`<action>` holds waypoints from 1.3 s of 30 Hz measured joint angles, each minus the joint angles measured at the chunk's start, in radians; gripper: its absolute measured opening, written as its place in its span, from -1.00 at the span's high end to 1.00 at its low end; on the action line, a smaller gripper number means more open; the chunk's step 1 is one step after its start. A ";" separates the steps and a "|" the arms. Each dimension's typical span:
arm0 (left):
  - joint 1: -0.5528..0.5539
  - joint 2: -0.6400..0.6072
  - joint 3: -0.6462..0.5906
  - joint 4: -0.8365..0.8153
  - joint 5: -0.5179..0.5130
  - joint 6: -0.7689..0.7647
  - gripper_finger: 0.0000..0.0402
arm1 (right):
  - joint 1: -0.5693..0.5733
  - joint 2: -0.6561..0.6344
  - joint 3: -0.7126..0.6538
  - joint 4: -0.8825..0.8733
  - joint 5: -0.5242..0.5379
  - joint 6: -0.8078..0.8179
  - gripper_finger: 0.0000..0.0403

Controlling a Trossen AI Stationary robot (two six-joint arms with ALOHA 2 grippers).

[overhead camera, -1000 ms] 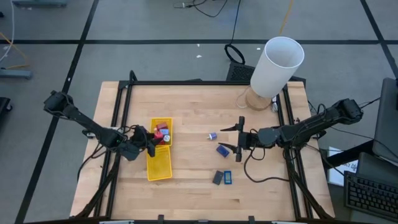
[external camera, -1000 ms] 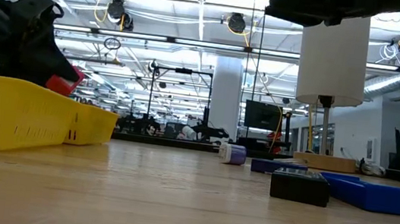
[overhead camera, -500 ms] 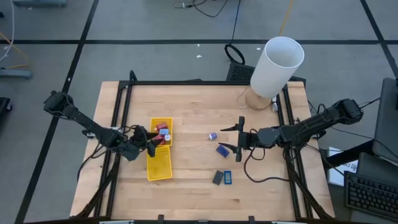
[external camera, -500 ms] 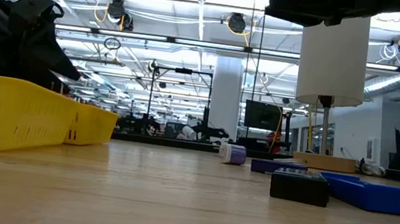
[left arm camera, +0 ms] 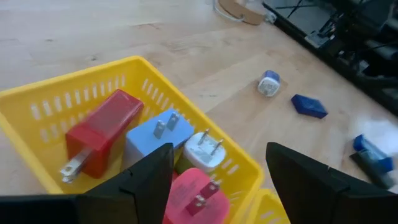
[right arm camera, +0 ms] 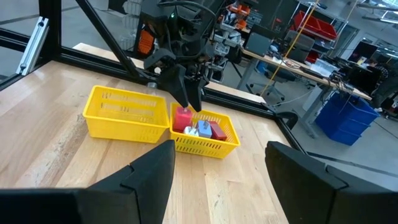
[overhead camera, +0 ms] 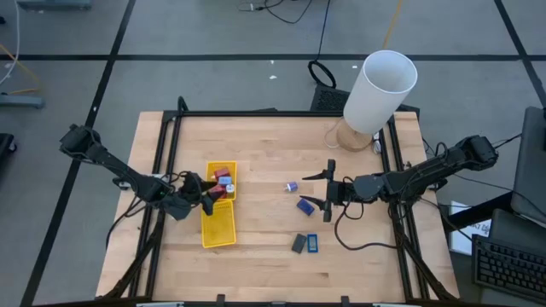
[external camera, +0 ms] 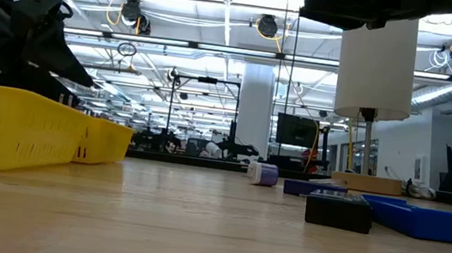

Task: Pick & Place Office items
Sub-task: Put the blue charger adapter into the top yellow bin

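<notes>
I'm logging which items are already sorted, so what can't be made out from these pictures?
- Low view: the yellow tray wall hides everything inside it.
- Left wrist view: the left pincer covers part of the pink plug.
- High view: the pieces in the tray are too small to count.
- Left wrist view: the flat pieces are blurred at the edge.

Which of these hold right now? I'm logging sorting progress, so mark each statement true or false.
1. The left hand is open above the yellow tray. True.
2. Both tray compartments hold items. False: the red chargers and the other plugs share one compartment; the other shows none.
3. A lilac piece lies on the table outside the tray. True.
4. The right hand grips a blue rectangle. False: it is open and holds nothing.
5. The white cylinder lies tipped over. False: it stands upright.
</notes>
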 joint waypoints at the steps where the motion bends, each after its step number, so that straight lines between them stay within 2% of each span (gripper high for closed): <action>1: 0.001 0.000 0.000 0.017 0.006 -0.002 -0.26 | 0.000 0.000 0.000 0.000 -0.001 0.000 -0.18; 4: 0.007 -0.017 0.000 0.091 0.030 0.062 -0.23 | 0.000 0.000 0.000 -0.012 -0.001 0.030 -0.18; 11: 0.034 -0.145 0.000 0.288 0.120 0.423 -0.21 | -0.028 0.013 0.000 -0.085 -0.003 0.165 -0.22; 16: 0.057 -0.235 0.000 0.387 0.121 0.621 -0.29 | -0.077 0.060 0.000 -0.077 -0.123 0.241 -0.37; 23: 0.107 -0.278 0.000 0.526 0.120 0.821 -0.38 | -0.170 0.190 0.000 -0.068 -0.207 0.235 -0.49; 26: 0.123 -0.277 0.000 0.562 0.120 0.870 -0.39 | -0.222 0.256 0.000 -0.032 -0.269 0.234 -0.48; 32: 0.142 -0.275 0.000 0.553 0.121 0.857 -0.36 | -0.307 0.386 0.000 0.084 -0.444 0.230 -0.42; 39: 0.142 -0.275 0.000 0.552 0.121 0.843 -0.37 | -0.345 0.507 0.000 0.113 -0.445 0.172 -0.43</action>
